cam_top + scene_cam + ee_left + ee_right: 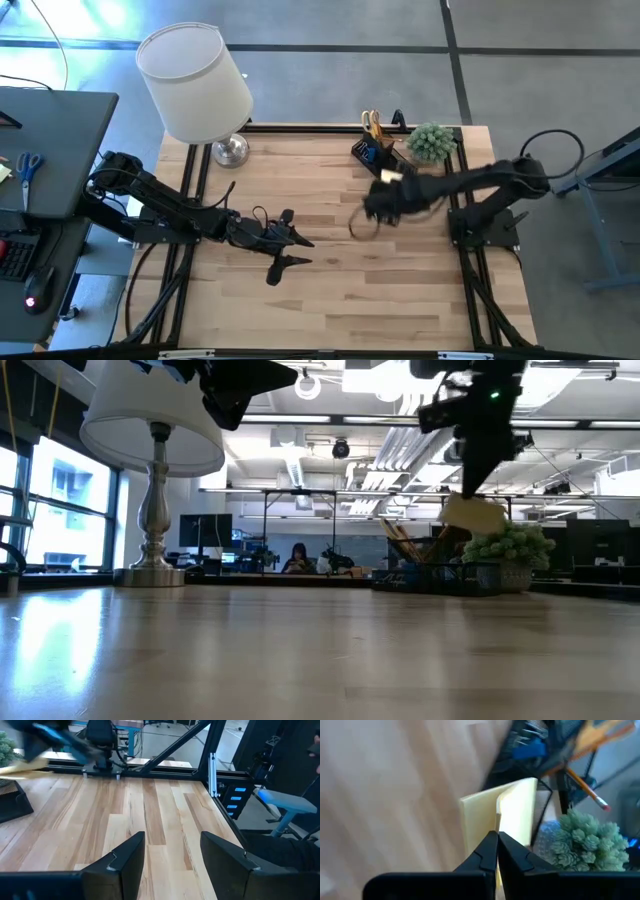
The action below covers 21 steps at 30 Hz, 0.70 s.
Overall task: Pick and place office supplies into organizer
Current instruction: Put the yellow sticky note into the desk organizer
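Observation:
My right gripper [497,842] is shut on a yellow sticky-note pad [500,812] and hangs in the air just in front of the black organizer [372,152] at the table's far edge. Yellow-handled scissors [372,125] and an orange pencil [585,787] stand in the organizer's upright compartment, and something blue [527,751] lies in it. In the low view the pad [475,515] shows below the right gripper [472,488], well above the tabletop. My left gripper [292,250] waits open over the middle of the table, nothing between its fingers [125,865]. My right gripper pinches the pad's upper edge between its two fingertips, which stand almost together. The fingers slant down from the table's right side. The pad is lifted clear of the table, and its sheets part slightly beyond the fingertips.
A small green plant [432,140] stands right beside the organizer toward the table's right. A white-shaded lamp [195,80] stands at the far left corner. Bare wood [330,300] spreads over the near half of the table.

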### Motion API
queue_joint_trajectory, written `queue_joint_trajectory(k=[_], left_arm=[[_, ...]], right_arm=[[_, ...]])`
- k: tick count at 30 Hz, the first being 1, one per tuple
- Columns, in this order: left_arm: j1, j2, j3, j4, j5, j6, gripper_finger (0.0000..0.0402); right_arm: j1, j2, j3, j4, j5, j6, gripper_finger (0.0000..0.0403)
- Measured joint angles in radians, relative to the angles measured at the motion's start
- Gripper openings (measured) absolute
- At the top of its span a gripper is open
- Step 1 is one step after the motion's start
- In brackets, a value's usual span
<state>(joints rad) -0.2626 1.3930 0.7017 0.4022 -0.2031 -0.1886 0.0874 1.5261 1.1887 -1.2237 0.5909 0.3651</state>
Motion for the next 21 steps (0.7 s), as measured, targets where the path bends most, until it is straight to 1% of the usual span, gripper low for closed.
queue_joint_trajectory(k=[4, 9, 12, 15, 21], left_arm=[[0.0, 0.0, 0.0, -0.005, 0.0, 0.0, 0.0179], [0.0, 0.0, 0.0, -0.009, 0.0, 0.0, 0.0179], [0.0, 0.0, 0.0, -0.008, 0.0, 0.0, 0.0179], [0.0, 0.0, 0.0, -0.009, 0.0, 0.0, 0.0179], [0.0, 0.0, 0.0, -0.007, 0.002, 0.0, 0.0179]], right_arm=[[-0.162, 0.0, 0.027, 0.027, -0.061, -0.06, 0.0], [-0.327, 0.001, 0.024, 0.089, -0.186, -0.123, 0.0], [-0.394, 0.008, 0.024, 0.113, -0.223, -0.161, 0.0], [-0.449, 0.019, 0.024, 0.121, -0.266, -0.166, 0.0], [-0.512, 0.069, 0.023, 0.136, -0.319, -0.189, 0.0]])
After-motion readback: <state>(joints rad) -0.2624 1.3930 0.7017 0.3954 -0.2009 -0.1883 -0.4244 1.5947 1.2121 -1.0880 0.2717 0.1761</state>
